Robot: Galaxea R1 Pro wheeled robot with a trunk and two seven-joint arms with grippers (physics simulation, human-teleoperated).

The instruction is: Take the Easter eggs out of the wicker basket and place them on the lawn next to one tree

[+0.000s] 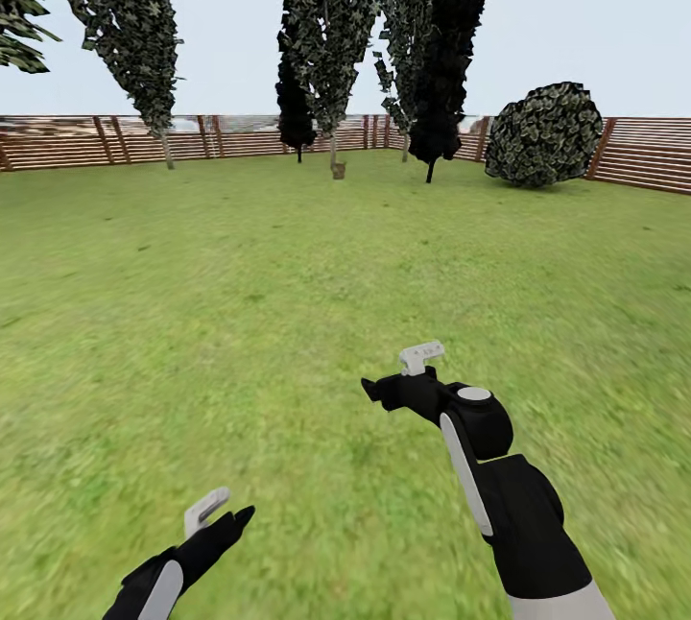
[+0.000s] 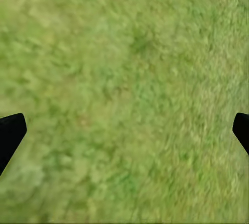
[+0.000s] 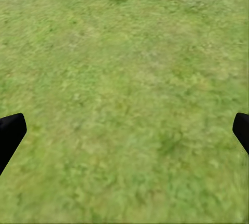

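Far out ahead of you, the wicker basket (image 1: pixel 338 171) is a small tan speck on the lawn (image 1: pixel 288 313), sitting right at the foot of a pale-trunked tree (image 1: pixel 331 25) near the back fence (image 1: pixel 115 142). It is too small from here to say whether any eggs are inside.

Wide open grass lies between you and that basket, mottled green and yellow, flat all the way to the slatted brown fence that rings the garden. Left of the basket's tree you have another pale-trunked tree (image 1: pixel 130 15) by the fence. Close beside the basket's tree stands a small dark tree (image 1: pixel 295 107), and to its right a tall dark tree with a thin black trunk (image 1: pixel 449 44). Further right, a round leafy bush (image 1: pixel 544 135) sits against the fence corner.

Closer in, your right tool (image 1: pixel 379 390) reaches forward over the grass, low in the head view, its black arm running back toward the lower right. Your left tool (image 1: pixel 238 516) is lower and nearer you, pointing forward over the lawn.

In the left wrist view, the left tool (image 2: pixel 124 130) has its fingertips (image 2: pixel 10 133) at the far edges, spread wide apart, with bare grass between them. In the right wrist view, the same story: right tool (image 3: pixel 124 133) with fingertips (image 3: pixel 10 130) wide apart, nothing held, grass beneath.
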